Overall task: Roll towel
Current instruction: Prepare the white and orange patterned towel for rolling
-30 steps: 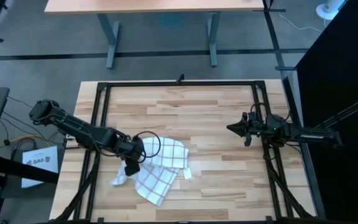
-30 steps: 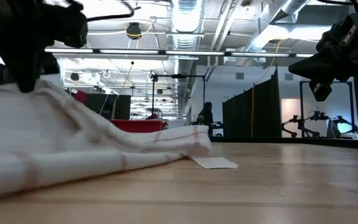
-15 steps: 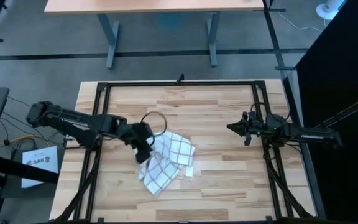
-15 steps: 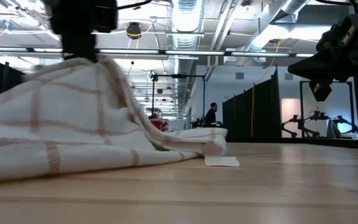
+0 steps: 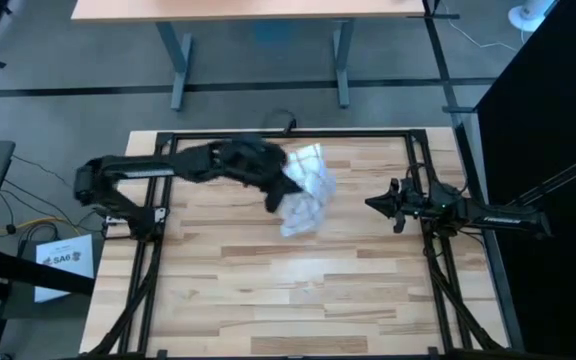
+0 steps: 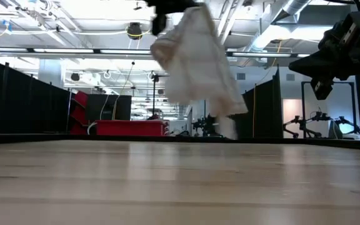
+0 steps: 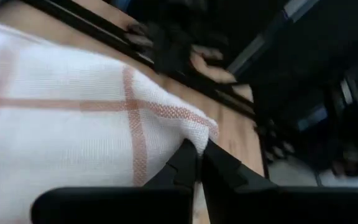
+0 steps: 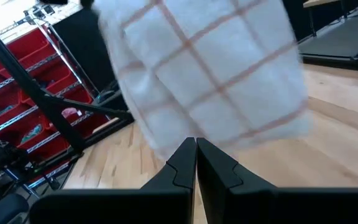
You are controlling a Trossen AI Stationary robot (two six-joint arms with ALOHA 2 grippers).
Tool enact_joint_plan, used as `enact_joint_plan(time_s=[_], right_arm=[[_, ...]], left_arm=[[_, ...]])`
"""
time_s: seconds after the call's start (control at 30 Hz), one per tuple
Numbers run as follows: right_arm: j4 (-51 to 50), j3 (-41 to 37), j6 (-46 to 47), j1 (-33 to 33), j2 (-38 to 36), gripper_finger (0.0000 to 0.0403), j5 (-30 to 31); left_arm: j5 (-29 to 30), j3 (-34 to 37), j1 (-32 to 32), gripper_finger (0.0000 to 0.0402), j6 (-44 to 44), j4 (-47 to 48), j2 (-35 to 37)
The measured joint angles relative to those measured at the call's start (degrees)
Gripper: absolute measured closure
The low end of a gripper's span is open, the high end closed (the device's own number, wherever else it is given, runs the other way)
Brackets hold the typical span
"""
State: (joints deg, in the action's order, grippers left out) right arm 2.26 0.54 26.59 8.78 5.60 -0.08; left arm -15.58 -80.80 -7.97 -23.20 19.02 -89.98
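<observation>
The left gripper (image 5: 276, 187), upper centre of the high view, is clamped on a corner of the towel (image 5: 306, 188), probably lifted to let it hang free for laying flat. The low view shows the towel (image 6: 195, 65) clear of the table (image 6: 180, 181) (unclear from above). Farther right, the right gripper (image 5: 372, 205) waits, fingers together.

Towel (image 5: 306, 187): thin woven cloth, matt white, with a visible weave and reddish grid lines, hanging in soft folds from the left end effector (image 5: 273, 186). Counter (image 5: 298, 290): pale wood planks, smooth, with a faint sheen. End effector fingers (image 7: 185, 163): dark, matt plastic-like finish. Counter frame (image 5: 164, 170): black metal bars.
</observation>
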Motion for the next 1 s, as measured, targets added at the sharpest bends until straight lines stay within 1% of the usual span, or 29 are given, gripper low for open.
enact_joint_plan(time_s=[0.1, 0.2, 0.3, 0.37, 0.4, 0.5, 0.57, 0.7, 0.77, 0.9, 1.0], right_arm=[[-1.1, 0.4, 0.4, 0.0, 0.0, 0.0401, 0.0], [-2.6, 1.3, 0.4, 0.0, 0.0, 0.0401, 0.0], [-3.9, 1.8, 0.7, 0.0, 0.0, 0.0401, 0.0], [-4.6, 1.9, 3.3, 0.0, 0.0, 0.0401, 0.0], [-5.4, 2.0, 4.9, 0.1, 0.0, 0.0401, 0.0], [-7.2, 2.1, 6.2, -0.5, 1.0, 0.0392, -0.9], [-7.0, 2.1, 5.8, -1.5, 2.8, 0.0376, -1.6], [-6.8, 2.1, 1.8, -3.5, 8.2, 0.0339, -1.6], [-6.6, 2.6, -0.4, -5.3, 11.6, 0.033, -1.7], [-6.4, 7.3, -5.9, -9.2, 20.5, 0.0327, -1.2], [-9.1, 12.1, -9.1, -11.9, 29.6, 0.0327, 0.8]], left_arm=[[-0.8, -2.8, 1.5, 0.0401, 3.2, 9.7, -6.3], [0.1, -1.3, 2.8, 0.0401, 6.5, 16.5, -10.9], [3.0, 0.9, 3.0, 0.0401, 7.8, 18.1, -13.2], [5.5, 1.9, 2.9, 0.0399, 7.8, 19.3, -14.2], [5.6, 2.3, 2.8, 0.0394, 7.8, 19.6, -14.8], [5.8, 2.5, 2.9, 0.0366, 8.9, 19.7, -15.4], [5.4, 2.4, 3.4, 0.0341, 9.7, 19.1, -15.1], [5.4, 2.4, 3.6, 0.0296, 11.0, 20.0, -15.1], [5.6, 2.4, 3.5, 0.0283, 11.8, 20.7, -15.0], [6.9, 2.4, 3.6, 0.0275, 12.8, 21.9, -15.0], [7.1, 2.4, 3.6, 0.0277, 12.9, 22.8, -15.0]])
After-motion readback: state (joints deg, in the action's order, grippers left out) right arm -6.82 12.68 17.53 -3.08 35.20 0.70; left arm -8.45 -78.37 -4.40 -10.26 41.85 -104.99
